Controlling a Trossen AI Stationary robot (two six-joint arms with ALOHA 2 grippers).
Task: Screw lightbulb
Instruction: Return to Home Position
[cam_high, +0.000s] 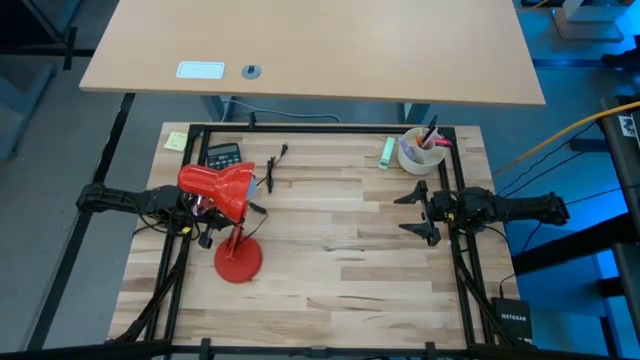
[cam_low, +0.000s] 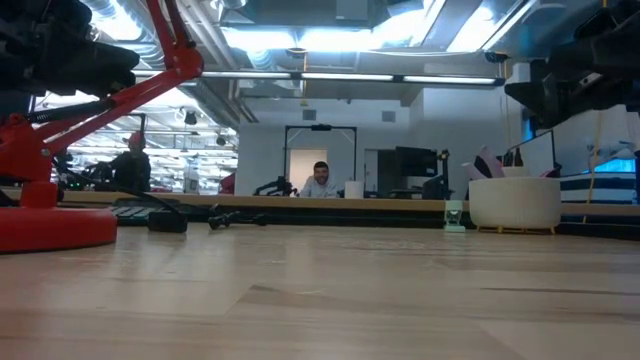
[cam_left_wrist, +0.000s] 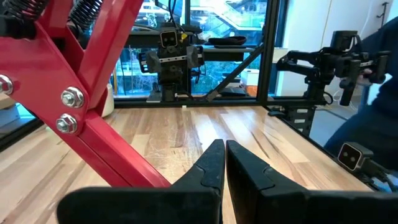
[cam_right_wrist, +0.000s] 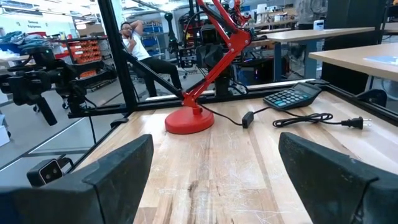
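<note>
A red desk lamp stands at the table's left on its round base (cam_high: 238, 262). Its shade (cam_high: 213, 187) is tipped away from the left arm. The lightbulb does not show in any view. My left gripper (cam_left_wrist: 224, 167) is shut and empty. It sits beside the lamp's sprung arm (cam_left_wrist: 93, 118), and in the high view it is mostly under the shade (cam_high: 203, 214). My right gripper (cam_high: 415, 212) waits at the table's right side. Its fingers are wide open and empty in the right wrist view (cam_right_wrist: 214, 165), pointing toward the lamp (cam_right_wrist: 189, 119).
A black calculator (cam_high: 223, 155) and the lamp's cord with its plug (cam_high: 275, 166) lie behind the lamp. A white cup of pens (cam_high: 421, 151) and a green item (cam_high: 385, 151) stand at the far right. Bare wood lies between the grippers. People sit in the room beyond.
</note>
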